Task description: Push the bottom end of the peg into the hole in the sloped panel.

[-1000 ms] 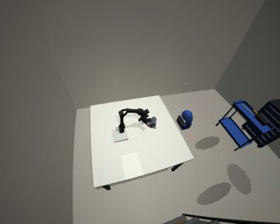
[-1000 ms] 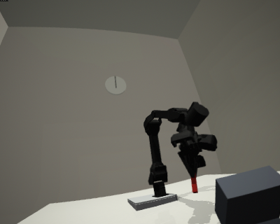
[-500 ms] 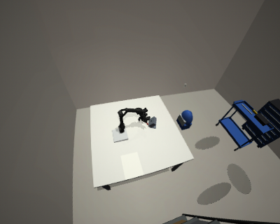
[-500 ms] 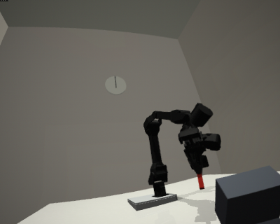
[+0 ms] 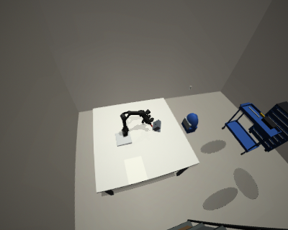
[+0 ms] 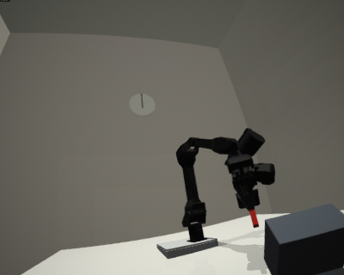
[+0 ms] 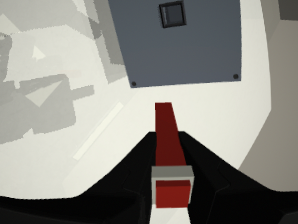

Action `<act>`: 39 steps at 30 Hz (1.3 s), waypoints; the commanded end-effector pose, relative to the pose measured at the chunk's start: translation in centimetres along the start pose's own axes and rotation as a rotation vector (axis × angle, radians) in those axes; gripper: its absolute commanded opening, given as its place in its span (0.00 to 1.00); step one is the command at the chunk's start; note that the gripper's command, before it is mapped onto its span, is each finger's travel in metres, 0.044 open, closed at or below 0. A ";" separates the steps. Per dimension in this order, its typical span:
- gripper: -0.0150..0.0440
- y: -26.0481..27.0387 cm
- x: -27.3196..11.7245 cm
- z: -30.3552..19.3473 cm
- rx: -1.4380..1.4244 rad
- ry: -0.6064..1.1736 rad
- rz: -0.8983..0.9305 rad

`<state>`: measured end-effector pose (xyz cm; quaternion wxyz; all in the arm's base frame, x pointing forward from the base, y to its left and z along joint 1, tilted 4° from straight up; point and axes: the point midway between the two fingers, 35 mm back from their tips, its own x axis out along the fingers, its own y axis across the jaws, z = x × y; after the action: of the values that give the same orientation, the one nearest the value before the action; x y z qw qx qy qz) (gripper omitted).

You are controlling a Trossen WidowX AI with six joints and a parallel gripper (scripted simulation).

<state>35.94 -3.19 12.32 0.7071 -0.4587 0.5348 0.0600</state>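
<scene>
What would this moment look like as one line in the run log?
phase: carry to panel | end effector: shut on red peg | peg: off table, short of panel | square hole: empty | insertion: not yet begun

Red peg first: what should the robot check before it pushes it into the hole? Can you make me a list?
1. Red square peg held between the fingers: ok.
2. Peg's lower end off the white table: ok.
3. Square hole in the grey sloped panel in view: ok.
4. Peg's tip at the hole: not ok, short of the panel.
5. Peg's flat sides matching the hole: cannot tell.
</scene>
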 end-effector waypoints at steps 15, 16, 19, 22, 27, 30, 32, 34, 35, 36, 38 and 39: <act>0.25 0.8 -1.6 1.6 -0.062 -0.051 -0.093; 0.25 0.8 -1.6 1.7 -0.066 -0.054 -0.098; 0.25 1.0 -1.9 2.0 -0.075 -0.062 -0.112; 0.25 1.2 -2.1 2.3 -0.084 -0.071 -0.126; 0.25 1.5 -2.5 2.8 -0.099 -0.086 -0.149; 0.25 1.7 -2.8 3.0 -0.107 -0.095 -0.162; 0.25 1.8 -3.0 3.2 -0.113 -0.101 -0.172; 0.25 1.9 -3.2 3.4 -0.118 -0.107 -0.181; 0.25 2.0 -3.2 3.5 -0.121 -0.110 -0.185; 0.25 2.0 -3.3 3.5 -0.124 -0.113 -0.190; 0.25 2.0 -3.3 3.6 -0.124 -0.114 -0.191; 0.25 2.0 -3.2 3.6 -0.124 -0.114 -0.191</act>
<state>36.03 1.90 13.58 0.7095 -0.5421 0.4469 0.0553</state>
